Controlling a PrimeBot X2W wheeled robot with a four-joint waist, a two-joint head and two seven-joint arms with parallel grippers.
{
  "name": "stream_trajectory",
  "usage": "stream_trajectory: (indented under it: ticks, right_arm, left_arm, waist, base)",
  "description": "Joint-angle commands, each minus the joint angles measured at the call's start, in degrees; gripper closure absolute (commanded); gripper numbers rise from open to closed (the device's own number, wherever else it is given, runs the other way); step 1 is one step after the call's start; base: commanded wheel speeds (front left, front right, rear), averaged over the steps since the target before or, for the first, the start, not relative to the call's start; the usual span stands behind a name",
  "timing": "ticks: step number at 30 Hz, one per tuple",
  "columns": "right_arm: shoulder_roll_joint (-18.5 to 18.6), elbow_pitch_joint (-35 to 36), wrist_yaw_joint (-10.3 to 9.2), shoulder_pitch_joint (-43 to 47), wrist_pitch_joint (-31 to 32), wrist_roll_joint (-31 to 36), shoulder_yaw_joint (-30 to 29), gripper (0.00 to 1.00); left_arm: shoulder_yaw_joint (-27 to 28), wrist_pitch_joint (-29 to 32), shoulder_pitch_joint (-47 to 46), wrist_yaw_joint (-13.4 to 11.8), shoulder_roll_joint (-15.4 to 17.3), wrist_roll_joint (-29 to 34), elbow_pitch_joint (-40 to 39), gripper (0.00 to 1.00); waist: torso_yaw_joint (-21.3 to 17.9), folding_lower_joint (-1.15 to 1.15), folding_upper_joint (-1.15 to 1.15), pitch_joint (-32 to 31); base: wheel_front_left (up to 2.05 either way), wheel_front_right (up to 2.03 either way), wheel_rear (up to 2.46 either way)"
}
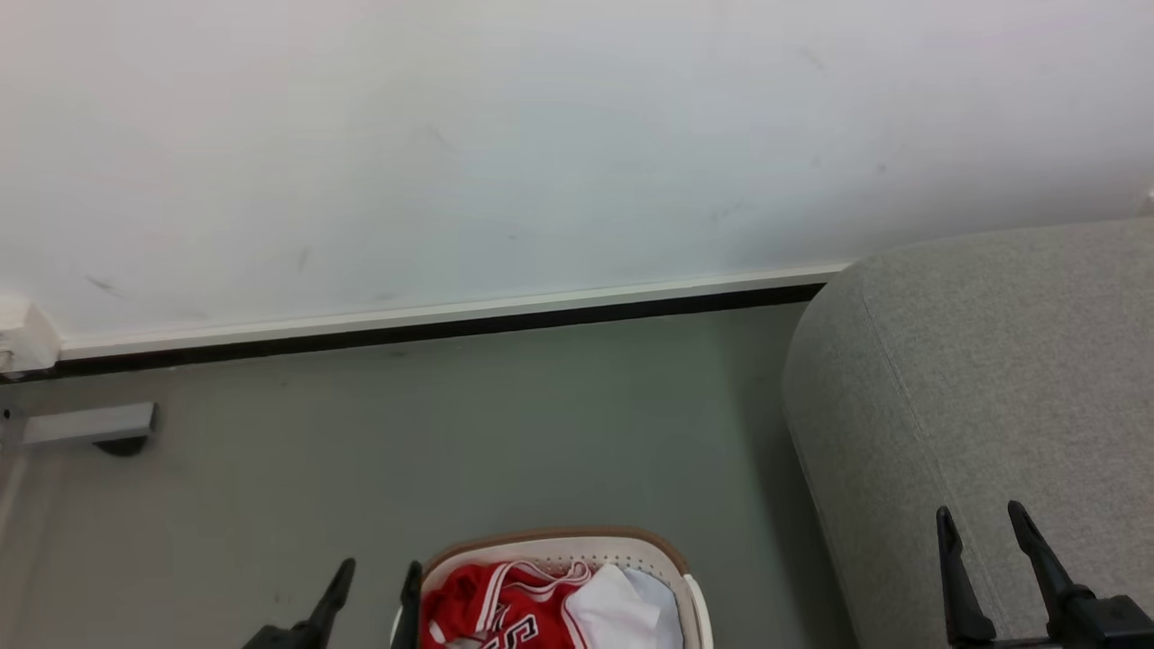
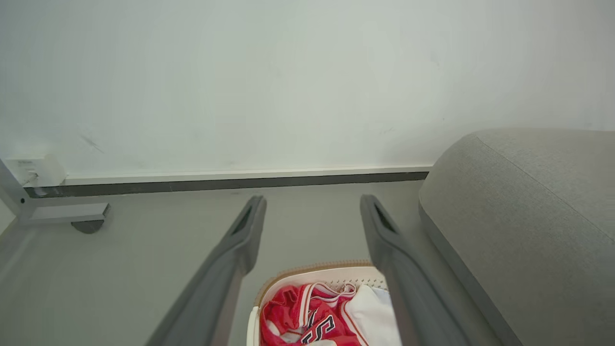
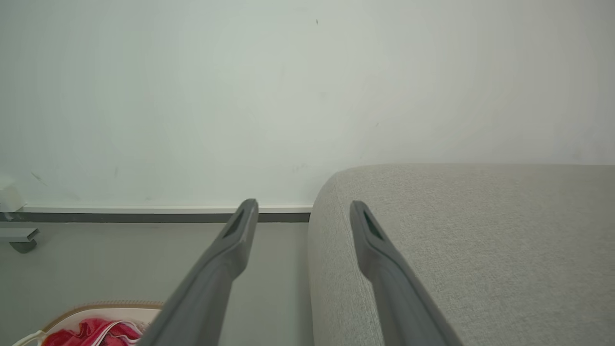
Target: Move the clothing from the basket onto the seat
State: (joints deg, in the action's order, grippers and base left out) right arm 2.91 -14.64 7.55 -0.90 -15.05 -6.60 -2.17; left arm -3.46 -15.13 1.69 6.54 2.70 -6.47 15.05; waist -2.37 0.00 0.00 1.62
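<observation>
One laundry basket stands on the floor, and one red sports jersey lies in it. The white fabric beside the red may be the jersey's own sleeve or a second piece of cloth, so the count of garments is one for certain, two at most. One grey sofa. Two grippers, the left gripper and the right gripper, each with two dark fingers spread apart, four in all. One skirting board runs along the wall. One grey metal foot, and one small white box above it.
</observation>
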Motion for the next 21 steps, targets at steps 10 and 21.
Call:
stream_trajectory:
  ticks: [10,21]
  right_arm:
    - [-0.01,5.03,-0.12,-6.16,-0.10,-0.87,2.30,0.00]
    - [-0.04,11.20,-0.12,-13.85,-0.09,-3.30,4.23,0.00]
  left_arm:
    - [-11.40,1.80,-12.07,0.91,2.70,1.33,14.49,0.00]
    - [-22.78,12.39,-29.09,0.86,8.04,1.27,29.95,0.00]
  waist:
    - [-6.90,0.00,0.00,10.99]
    - [-11.98,0.00,0.00,28.29]
  base:
    - [0.00,0.00,0.00]
    - [0.00,0.00,0.00]
